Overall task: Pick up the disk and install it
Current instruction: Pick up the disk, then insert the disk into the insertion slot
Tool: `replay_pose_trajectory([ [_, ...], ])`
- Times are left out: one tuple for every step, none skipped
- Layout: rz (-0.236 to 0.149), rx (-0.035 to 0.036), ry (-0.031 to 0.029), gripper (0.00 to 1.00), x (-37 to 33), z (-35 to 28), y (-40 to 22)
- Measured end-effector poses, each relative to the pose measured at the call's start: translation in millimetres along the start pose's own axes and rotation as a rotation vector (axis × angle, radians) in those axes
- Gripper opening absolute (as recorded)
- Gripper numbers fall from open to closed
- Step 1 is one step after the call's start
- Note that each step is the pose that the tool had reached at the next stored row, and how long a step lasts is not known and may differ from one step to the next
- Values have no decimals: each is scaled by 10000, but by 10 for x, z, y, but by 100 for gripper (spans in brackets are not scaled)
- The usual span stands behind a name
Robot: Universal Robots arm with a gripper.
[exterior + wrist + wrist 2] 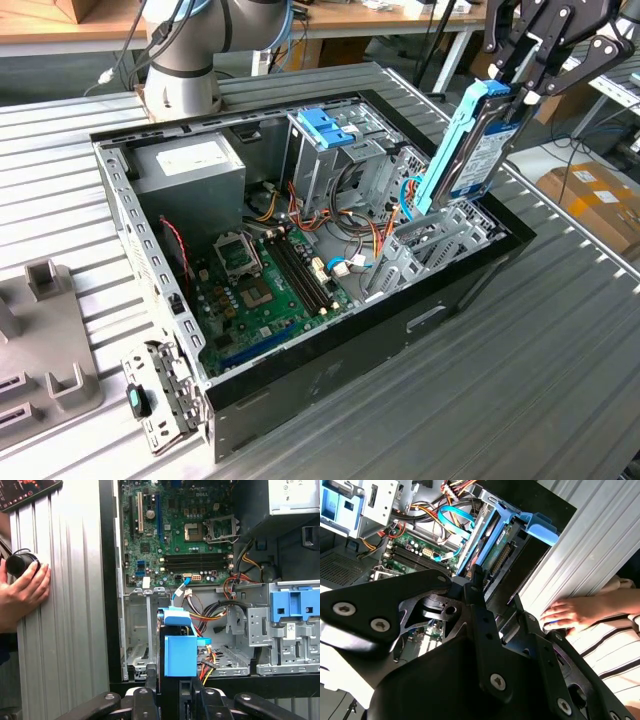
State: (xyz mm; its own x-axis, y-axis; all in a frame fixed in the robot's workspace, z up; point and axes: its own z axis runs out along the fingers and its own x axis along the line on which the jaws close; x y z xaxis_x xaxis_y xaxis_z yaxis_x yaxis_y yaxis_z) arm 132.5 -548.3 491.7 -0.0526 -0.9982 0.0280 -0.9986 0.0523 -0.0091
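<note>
Light-blue plastic frames the disk (468, 150), which hangs tilted on end above the empty metal bay (440, 245) at the corner of the open computer case (330, 375) on the exterior view's right. The gripper (517, 88) has its jaws pinched on the disk's upper end.

The lower end sits just over the bay, close to a blue cable (405, 195) and a bundle of orange and yellow wires (372, 238). A skewed descent could snag them or jam the carrier on the bay's rails, and so high a grip may let the disk swing.

A person's hand (22, 587) rests on the table (65, 630) beside the case, probably far enough away not to be at risk. The disk bears a white-and-blue label and the power supply (190, 165) a white one, with no print legible on either.
</note>
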Motion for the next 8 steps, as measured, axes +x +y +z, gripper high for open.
replay_pose_trajectory([
  [0, 0, -1, 35, 0, 1, 0],
  [0, 0, -1, 35, 0, 3, 3],
  [0, 0, -2, 35, 0, 5, 4],
  [0, 0, -1, 35, 0, 8, 5],
  [0, 0, 0, 35, 0, 13, 5],
  [-1, 0, 2, 35, 1, 28, 5],
  [0, 0, 0, 35, 4, 56, 6],
  [0, 0, -1, 35, 6, 65, 6],
])
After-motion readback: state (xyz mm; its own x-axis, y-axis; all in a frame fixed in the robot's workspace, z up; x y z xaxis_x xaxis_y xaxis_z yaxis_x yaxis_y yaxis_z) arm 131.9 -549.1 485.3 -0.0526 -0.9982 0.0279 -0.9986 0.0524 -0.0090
